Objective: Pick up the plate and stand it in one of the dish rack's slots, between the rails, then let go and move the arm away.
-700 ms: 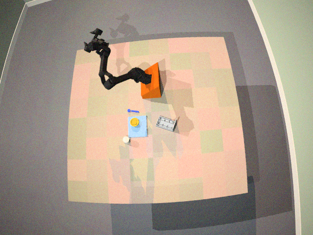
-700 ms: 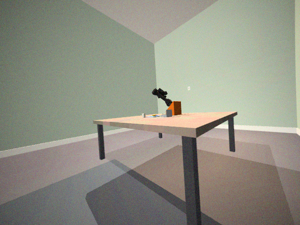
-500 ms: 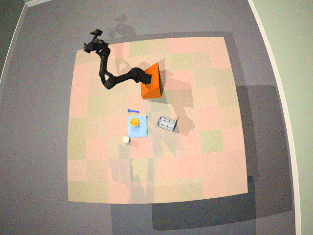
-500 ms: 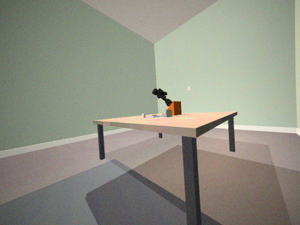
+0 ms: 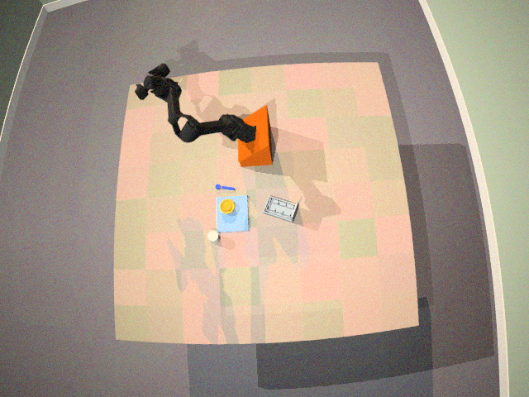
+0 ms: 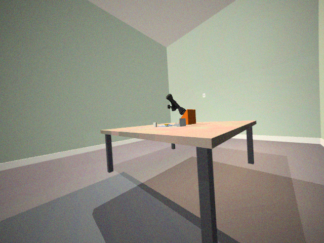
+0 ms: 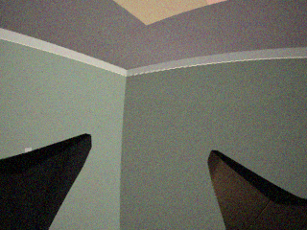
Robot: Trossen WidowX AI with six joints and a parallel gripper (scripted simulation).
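Nothing is done yet: beside the dish rack [image 5: 280, 208] [image 6: 182, 122] our plate [image 5: 227, 206] [image 6: 166, 124] lies flat, ungrasped, our empty jaws spread wide, lifting and slotting left

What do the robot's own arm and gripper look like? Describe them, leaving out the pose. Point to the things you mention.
The black, segmented robot arm [image 5: 200, 126] [image 6: 175, 104] has chunky, rounded joints and slimmer links between them. Its black parallel-jaw gripper [image 5: 147, 79] [image 7: 152, 149] has two broad fingers tapering to narrow, blunt tips; one looks brownish in the wrist view. I can make out no cables or markings.
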